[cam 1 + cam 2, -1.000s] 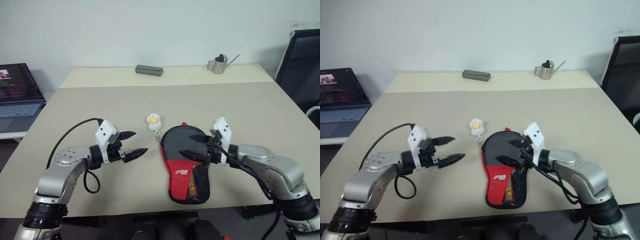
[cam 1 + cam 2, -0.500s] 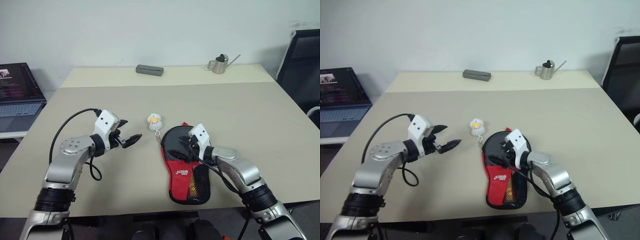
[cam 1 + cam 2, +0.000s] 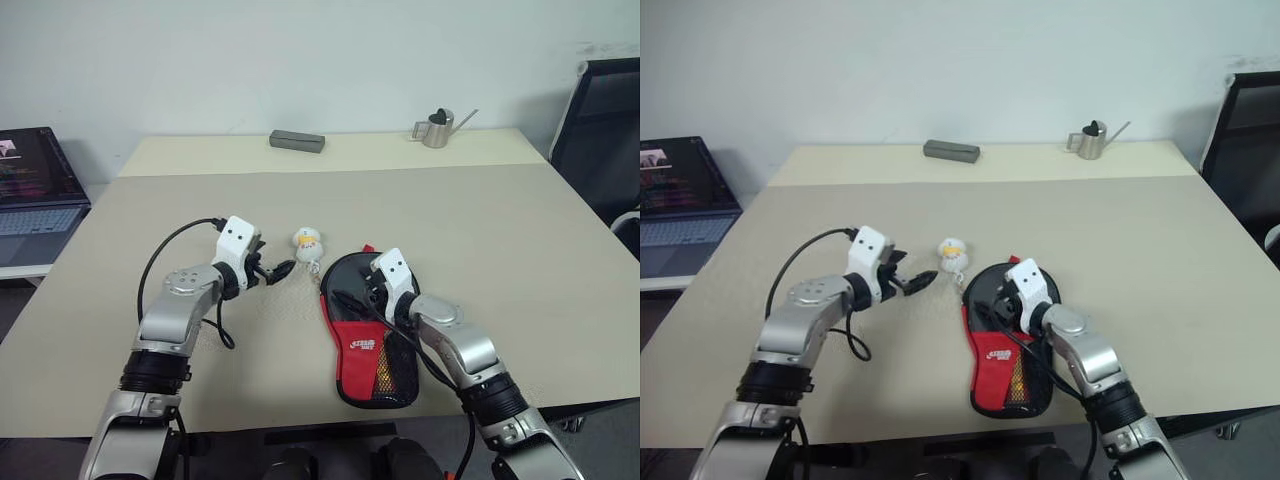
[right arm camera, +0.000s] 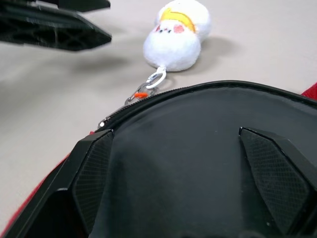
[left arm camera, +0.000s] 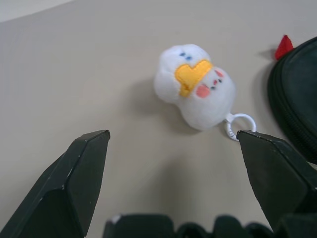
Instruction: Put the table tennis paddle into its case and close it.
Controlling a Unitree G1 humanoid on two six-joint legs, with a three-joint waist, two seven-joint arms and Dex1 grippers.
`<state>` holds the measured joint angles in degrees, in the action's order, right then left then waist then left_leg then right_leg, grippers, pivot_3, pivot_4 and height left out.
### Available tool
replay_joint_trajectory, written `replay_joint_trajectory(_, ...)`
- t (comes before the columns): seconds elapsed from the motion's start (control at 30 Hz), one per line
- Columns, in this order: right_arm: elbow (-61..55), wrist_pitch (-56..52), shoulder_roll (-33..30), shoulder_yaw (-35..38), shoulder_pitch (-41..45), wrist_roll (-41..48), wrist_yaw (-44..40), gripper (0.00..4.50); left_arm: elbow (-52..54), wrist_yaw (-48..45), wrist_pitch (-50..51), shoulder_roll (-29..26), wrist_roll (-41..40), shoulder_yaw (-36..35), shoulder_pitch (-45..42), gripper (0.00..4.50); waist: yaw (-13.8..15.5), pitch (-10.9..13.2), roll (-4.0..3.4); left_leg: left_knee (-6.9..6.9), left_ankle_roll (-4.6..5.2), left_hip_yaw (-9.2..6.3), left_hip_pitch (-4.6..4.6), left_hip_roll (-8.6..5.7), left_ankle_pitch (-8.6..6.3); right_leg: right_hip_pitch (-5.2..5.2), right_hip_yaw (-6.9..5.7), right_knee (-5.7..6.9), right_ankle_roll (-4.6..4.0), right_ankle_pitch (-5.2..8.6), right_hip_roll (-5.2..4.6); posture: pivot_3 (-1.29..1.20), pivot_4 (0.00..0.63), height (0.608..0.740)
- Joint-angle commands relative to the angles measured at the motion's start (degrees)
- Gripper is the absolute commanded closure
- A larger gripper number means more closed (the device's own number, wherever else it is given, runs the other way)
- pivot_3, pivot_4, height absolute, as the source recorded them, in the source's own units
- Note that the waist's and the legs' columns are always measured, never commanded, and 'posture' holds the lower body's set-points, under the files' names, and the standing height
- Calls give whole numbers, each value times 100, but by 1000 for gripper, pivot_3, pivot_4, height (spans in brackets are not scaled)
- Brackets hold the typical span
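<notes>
While the case (image 3: 366,330) is lying flat on the bench (image 3: 500,230), the released right tool (image 3: 358,296) is hovering over its round end, and the released left tool (image 3: 280,270) is pointing at the charm (image 5: 195,87).

Both arms reach forward over the desk, elbows bent, forearms angled toward each other. The left gripper (image 3: 281,270) points forward and inward to the right, slightly downward, its two black fingers (image 5: 74,181) spread wide with nothing between them. The right gripper (image 3: 352,297) points forward and inward to the left, held low, its fingers (image 4: 94,173) also spread wide apart.
</notes>
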<state>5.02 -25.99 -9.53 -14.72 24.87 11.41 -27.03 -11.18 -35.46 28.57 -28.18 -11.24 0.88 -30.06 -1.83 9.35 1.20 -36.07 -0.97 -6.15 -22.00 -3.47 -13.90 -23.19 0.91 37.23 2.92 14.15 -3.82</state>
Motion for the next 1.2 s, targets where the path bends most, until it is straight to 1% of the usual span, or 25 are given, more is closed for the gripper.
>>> replay_joint_trajectory(0.03,-43,-99,173,-42,-99,-64,81,59,-344,184,-16,290,-37,-96,-473,0,8,-1,2,0,0,-1,1,0,0,1,-1,0,0,-1,0,0,150,740)
replay_joint_trajectory(0.23,53,-93,284,31,-48,-175,126,59,-1668,331,-306,737,60,-127,-1339,0,-8,-4,7,-3,-6,0,2,1,4,1,-1,1,1,-10,7,0,150,740)
replay_joint_trajectory(0.37,64,-93,302,52,-37,-191,128,59,-2570,465,-644,894,223,-90,-1781,0,-16,-4,7,-3,-7,0,3,5,4,0,0,2,0,-10,11,0,150,740)
replay_joint_trajectory(0.5,19,-62,218,91,-65,-271,167,59,-3205,611,-961,988,337,-124,-2029,0,-13,-5,8,-3,-7,0,2,3,4,0,0,1,1,-11,11,0,150,740)
replay_joint_trajectory(0.7,-6,-8,-145,71,-302,-463,34,59,-3486,501,-1092,991,405,-82,-2064,0,-1,-10,14,-3,-7,-1,2,1,4,3,0,2,2,-11,10,0,150,740)
replay_joint_trajectory(0.83,163,142,-424,-97,-518,-614,-187,59,-3474,376,-1002,1004,388,-73,-2032,0,-1,-20,24,-4,-7,-1,6,2,4,7,-2,2,3,-11,10,0,150,740)
replay_joint_trajectory(1.1,107,68,-258,-38,-459,-547,-176,59,-3566,194,-645,1117,368,-30,-1967,0,-1,-39,41,-4,-7,-2,12,3,4,12,-2,2,3,-11,11,0,150,740)
replay_joint_trajectory(1.2,16,13,-192,-71,-467,-553,-172,59,-3773,177,-593,1189,415,-11,-2020,0,-2,-44,43,-4,-7,-2,14,3,4,12,-2,2,3,-11,12,0,150,740)
